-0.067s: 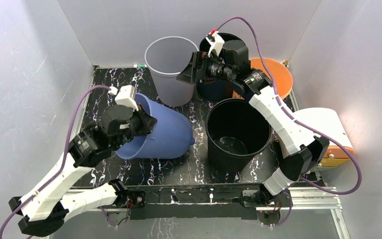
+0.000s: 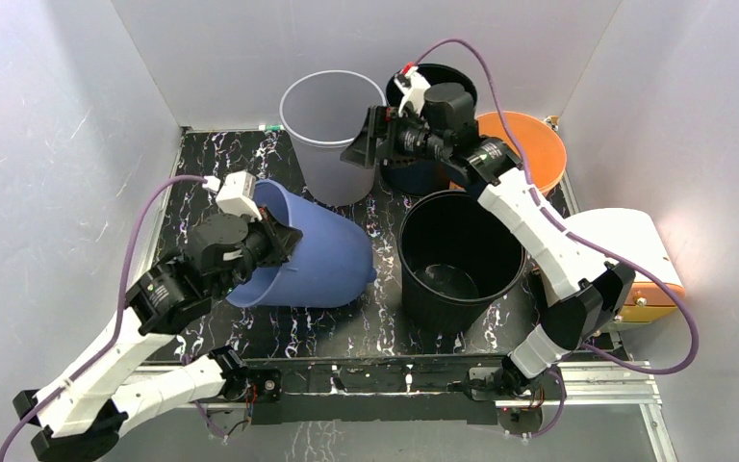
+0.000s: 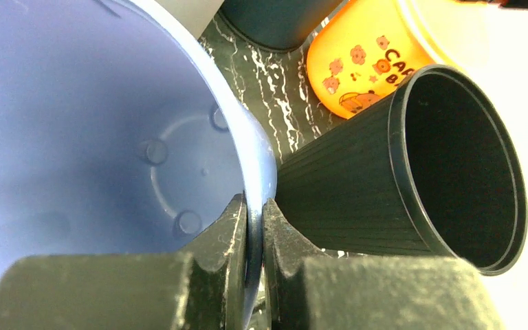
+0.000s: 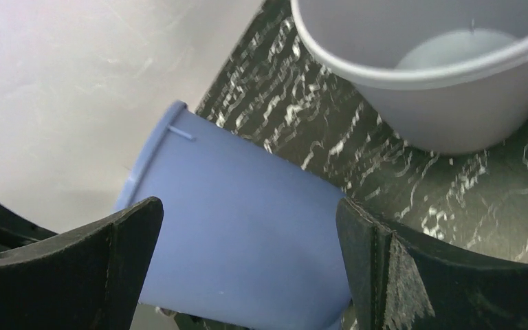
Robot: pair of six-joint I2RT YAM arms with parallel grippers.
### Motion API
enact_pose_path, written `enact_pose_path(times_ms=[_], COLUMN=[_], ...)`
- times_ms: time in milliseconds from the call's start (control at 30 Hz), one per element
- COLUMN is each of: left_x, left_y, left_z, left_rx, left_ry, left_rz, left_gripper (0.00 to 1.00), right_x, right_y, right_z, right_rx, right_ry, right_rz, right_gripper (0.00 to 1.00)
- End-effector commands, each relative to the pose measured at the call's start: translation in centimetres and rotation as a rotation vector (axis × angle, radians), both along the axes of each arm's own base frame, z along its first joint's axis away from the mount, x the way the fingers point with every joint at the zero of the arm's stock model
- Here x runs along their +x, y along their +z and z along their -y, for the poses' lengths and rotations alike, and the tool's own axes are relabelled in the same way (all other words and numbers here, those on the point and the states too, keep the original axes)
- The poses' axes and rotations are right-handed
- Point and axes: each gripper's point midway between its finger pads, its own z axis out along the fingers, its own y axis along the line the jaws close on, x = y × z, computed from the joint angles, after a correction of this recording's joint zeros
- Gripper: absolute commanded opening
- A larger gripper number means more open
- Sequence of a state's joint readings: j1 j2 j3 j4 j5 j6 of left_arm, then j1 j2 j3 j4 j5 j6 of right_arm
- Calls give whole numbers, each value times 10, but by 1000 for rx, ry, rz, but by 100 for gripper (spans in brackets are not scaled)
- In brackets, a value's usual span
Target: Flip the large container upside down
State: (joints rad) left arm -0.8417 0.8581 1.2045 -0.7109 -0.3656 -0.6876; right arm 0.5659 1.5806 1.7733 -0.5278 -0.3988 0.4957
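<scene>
Your left pincer (image 2: 277,237) is clamped tight on the rim of the blue container (image 2: 325,260), with one finger inside the mouth and one outside. The container is tipped over on its side on the marbled worktop (image 2: 284,334). Its open end faces left toward your arm, and its base points at the black bin (image 2: 425,281) just beside it. Your right pincer (image 2: 366,137) is spread wide with nothing in it, hanging at the back by the grey bin (image 2: 335,168) and looking down on the blue container's outer wall. An orange tub (image 2: 539,144) sits back right, and whether it touches anything is hard to tell.
</scene>
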Motion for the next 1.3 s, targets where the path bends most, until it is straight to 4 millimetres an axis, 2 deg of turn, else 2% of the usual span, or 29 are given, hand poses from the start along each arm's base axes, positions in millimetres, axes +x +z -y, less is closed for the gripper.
enact_pose_path(times_ms=[0,167,233,400,533,600,733,867,967,1167,1267], left_x=[2,9,13,23,34,41,53,61,68,82,84], left_y=[-58,-63,-62,-62,-47,-38,-22,-12,2,27,47], left_z=[-19,-28,-29,-24,-15,-11,0,23,45,73,79], left_rx=[156,199,208,211,210,207,177,104,44,64,46], left_ry=[38,47,40,19,6,7,6,-47,-106,-236,-263], left_rz=[-56,-39,-43,-63,-50,-40,-29,-27,-12,42,95], left_gripper=[0,0,0,0,0,0,0,0,0,0,0], right_x=[-6,-10,-16,-29,-33,-34,-34,-38,-37,-25,-16], right_y=[-43,-82,-90,-85,-82,-87,-98,-102,-93,-49,-33], right_z=[5,20,21,15,19,28,60,91,101,79,69], right_rx=[-141,-279,-305,-314,-348,-391,-505,-591,-602,-478,-430], right_ry=[-63,-103,-100,-89,-107,-146,-253,-344,-385,-351,-351], right_rz=[-62,-143,-155,-124,-110,-114,-124,-115,-90,-4,28], right_gripper=[98,94,93,93,89,87,87,89,91,97,98])
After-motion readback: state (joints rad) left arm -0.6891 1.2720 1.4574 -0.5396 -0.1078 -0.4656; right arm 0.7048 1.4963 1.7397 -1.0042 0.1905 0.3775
